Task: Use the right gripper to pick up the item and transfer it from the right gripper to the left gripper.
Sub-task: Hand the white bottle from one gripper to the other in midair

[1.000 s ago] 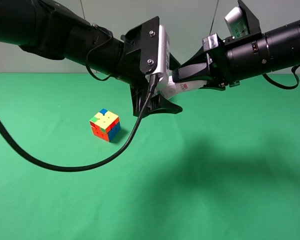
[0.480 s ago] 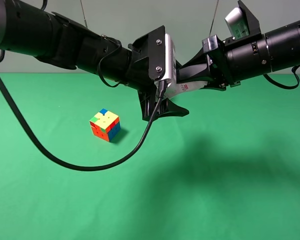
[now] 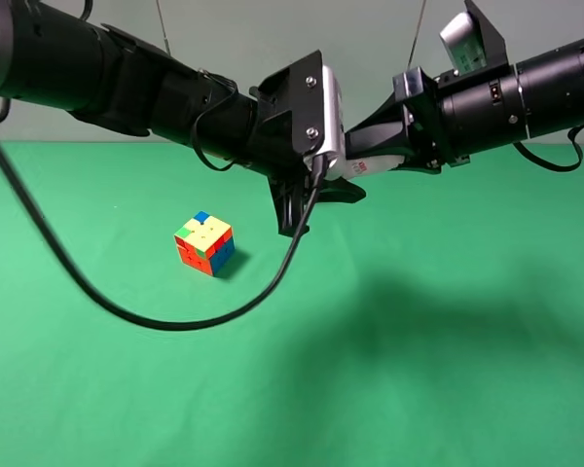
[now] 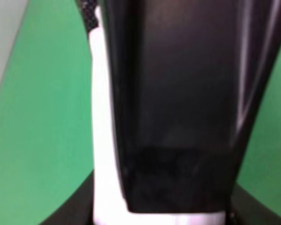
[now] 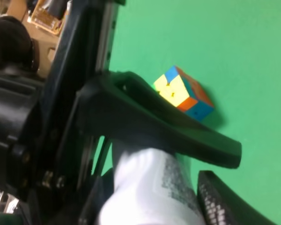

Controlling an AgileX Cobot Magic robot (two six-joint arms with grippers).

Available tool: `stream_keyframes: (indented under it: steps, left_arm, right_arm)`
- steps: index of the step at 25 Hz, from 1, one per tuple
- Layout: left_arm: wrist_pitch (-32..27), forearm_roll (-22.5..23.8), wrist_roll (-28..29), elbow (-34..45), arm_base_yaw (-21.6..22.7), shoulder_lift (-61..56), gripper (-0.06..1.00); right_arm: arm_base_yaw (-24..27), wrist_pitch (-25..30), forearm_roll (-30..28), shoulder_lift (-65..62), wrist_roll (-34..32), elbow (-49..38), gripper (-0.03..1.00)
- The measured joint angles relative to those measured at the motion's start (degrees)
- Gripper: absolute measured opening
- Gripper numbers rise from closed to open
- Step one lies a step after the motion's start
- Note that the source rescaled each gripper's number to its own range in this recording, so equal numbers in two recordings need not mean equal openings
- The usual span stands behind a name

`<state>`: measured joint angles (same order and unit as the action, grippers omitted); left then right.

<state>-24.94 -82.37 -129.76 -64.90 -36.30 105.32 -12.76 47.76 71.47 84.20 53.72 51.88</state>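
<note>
With the pickup apparently done, the right claw is clamping the item in mid-air above the counter while the left claw is bracketing it, its grip impossible to tell, leaving the handover unfinished.

Looking down from high in front across the green table, from the left wrist hard against the white bottle, and from the right wrist closely past that bottle toward the puzzle cube, shared with the high view.
</note>
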Motion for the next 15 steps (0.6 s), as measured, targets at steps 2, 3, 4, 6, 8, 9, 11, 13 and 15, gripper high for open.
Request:
stream_keyframes:
  steps: [2,3,4,6,8,9,11,13,15]
  left_arm:
    - [0.27,-0.07,0.32,0.0,-0.01,0.07,0.03]
    - [0.33,-0.02,0.56,0.0,-0.01,0.07,0.03]
    - [0.33,-0.02,0.9,0.0,-0.06,0.07,0.03]
    - [0.53,0.03,1.81,0.0,-0.21,0.07,0.03]
    - [0.64,0.09,2.17,0.0,-0.21,0.07,0.03]
    - [0.69,0.09,2.3,0.0,-0.21,0.07,0.03]
    - [0.8,0.14,2.36,0.0,-0.21,0.07,0.03]
    - [1.02,0.14,2.36,0.0,-0.21,0.07,0.03]
    - [1.14,0.14,2.95,0.0,-0.26,0.07,0.03]
  right_arm:
    - [0.07,0.06,0.0,0.0,0.0,0.0,0.06]
    - [0.12,0.06,0.0,0.0,0.0,0.0,0.06]
    - [0.09,0.06,0.0,0.0,0.0,0.0,0.06]
    - [0.09,0.06,0.05,0.0,0.0,0.0,0.06]
    - [0.09,0.06,0.05,0.0,0.0,0.0,0.06]
    - [0.09,0.06,0.05,0.0,0.0,0.0,0.06]
    - [0.09,0.0,0.11,0.0,0.0,0.0,0.06]
    - [0.09,-0.05,0.17,0.0,0.0,0.0,0.06]
    - [0.09,-0.15,0.22,0.0,-0.12,0.0,0.06]
